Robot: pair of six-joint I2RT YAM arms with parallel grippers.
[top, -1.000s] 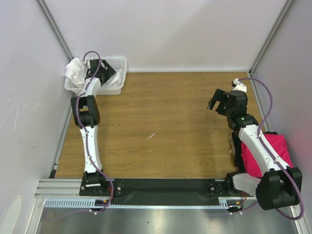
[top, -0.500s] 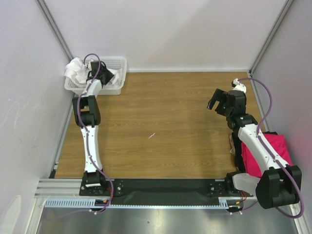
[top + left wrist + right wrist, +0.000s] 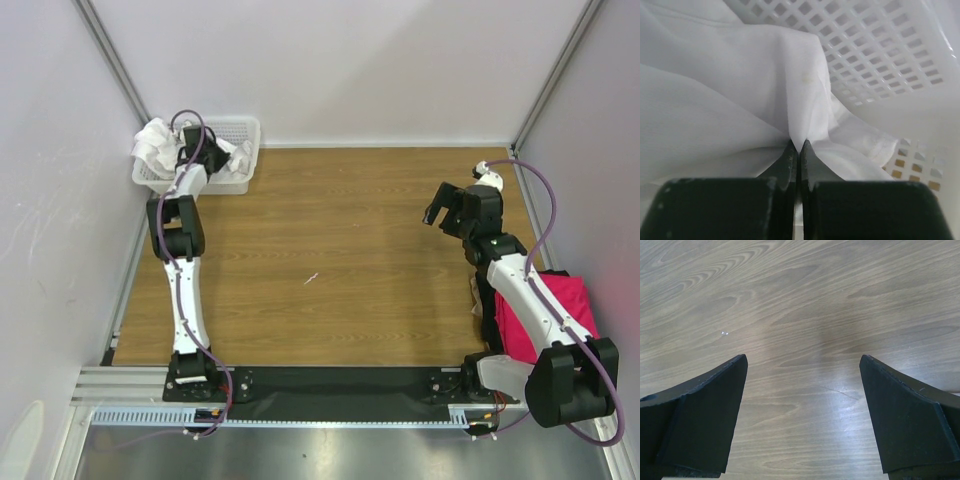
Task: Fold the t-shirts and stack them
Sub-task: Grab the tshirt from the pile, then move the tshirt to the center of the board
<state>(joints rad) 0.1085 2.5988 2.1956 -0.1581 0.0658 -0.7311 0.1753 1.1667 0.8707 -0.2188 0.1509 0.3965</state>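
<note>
A white t-shirt lies bunched in the white mesh basket at the table's back left corner; part of the white t-shirt spills over the basket's left rim. My left gripper reaches down into the basket and is shut on a pinched fold of that shirt. A magenta-pink t-shirt lies at the table's right edge, partly under the right arm. My right gripper hovers open above bare wood near the back right, seen from above as the right gripper, with nothing between its fingers.
The wooden table is walled by white panels at the back and sides. A small pale speck lies near the table's middle. The arm bases stand on a black rail at the near edge.
My left gripper has dipped deeper into the basket and closed on the white cloth. The right arm has stayed where it was, still open.
</note>
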